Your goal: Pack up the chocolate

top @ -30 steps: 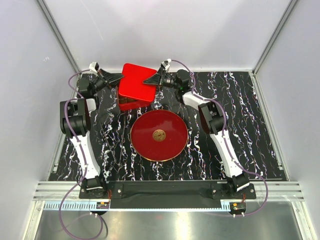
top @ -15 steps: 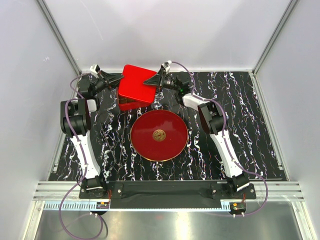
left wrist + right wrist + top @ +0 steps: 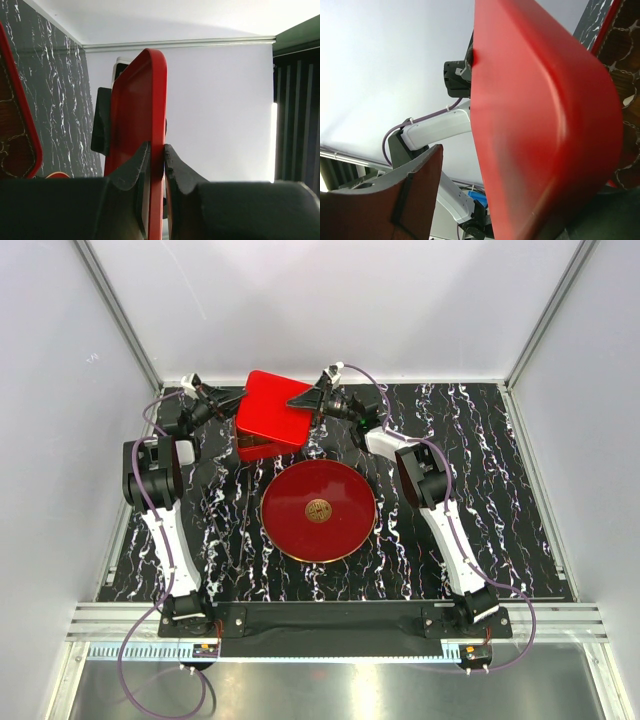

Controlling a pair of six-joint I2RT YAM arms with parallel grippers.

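While the red lid (image 3: 272, 410) hangs tilted over the red box (image 3: 256, 449) at the back of the table (image 3: 480, 490), the left gripper (image 3: 157, 150) is clamped tight on its thin edge. The right gripper (image 3: 303, 400) sits at the opposite edge with its jaws spread. The one finger (image 3: 410, 190) I can see stands clear of the lid.

No chocolate shows anywhere. The red plate (image 3: 345, 480) is bare but for its gold emblem (image 3: 318, 510). I'd guess the pieces lie in the brown tray (image 3: 625, 70) inside the box, mostly hidden under the lid.

My worry is that one-sided pinch. Held by a single edge, the lid could swing or slip, land crooked on the box rim, and jam there or shove the box aside.
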